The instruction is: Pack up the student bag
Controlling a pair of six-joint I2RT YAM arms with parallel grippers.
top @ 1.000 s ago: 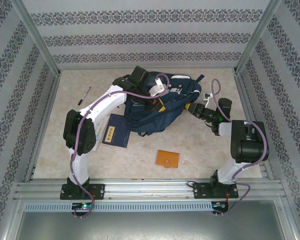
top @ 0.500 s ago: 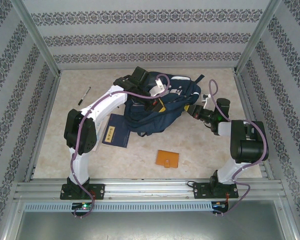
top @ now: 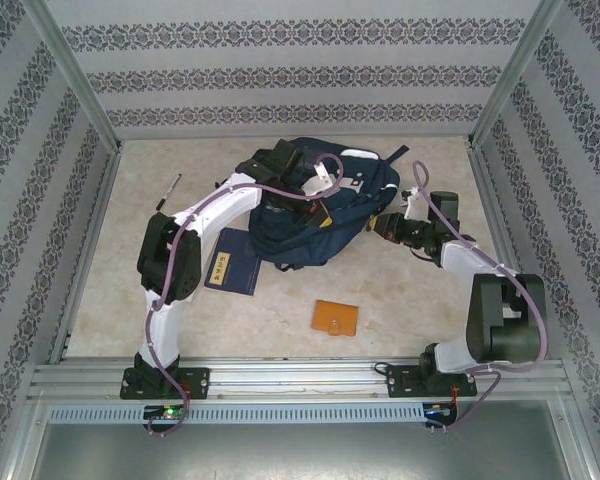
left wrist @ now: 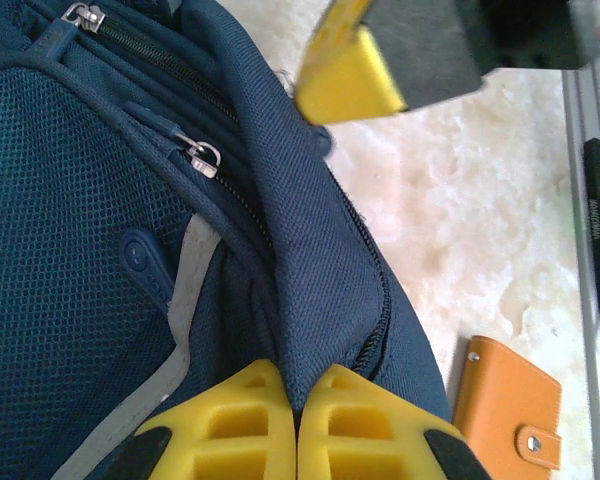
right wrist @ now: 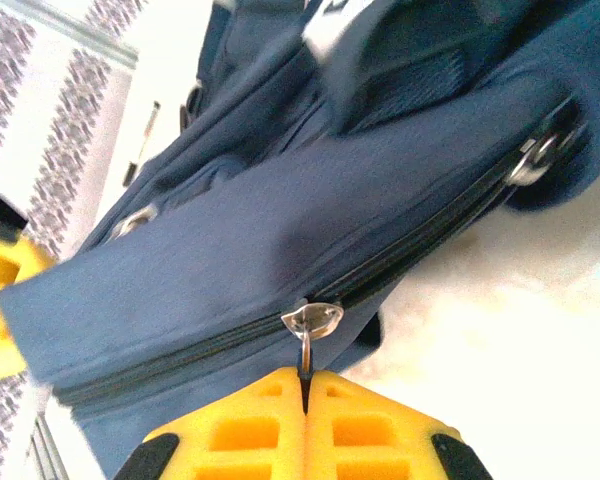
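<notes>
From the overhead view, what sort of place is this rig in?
Probably a staged data-collection booth, not a real room: aluminium frame post, wallpaper-print panels on three sides, and a left arm and right arm bolted to a rail at the near edge of a marble-look tabletop.

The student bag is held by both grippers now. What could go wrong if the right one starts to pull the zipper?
1. The right gripper pinches only the thin zipper pull at its tips; it may slip out under a pull.
2. The left gripper holds just a fold of the student bag; the fabric may slide free, and the bag would drag instead of unzipping.
</notes>
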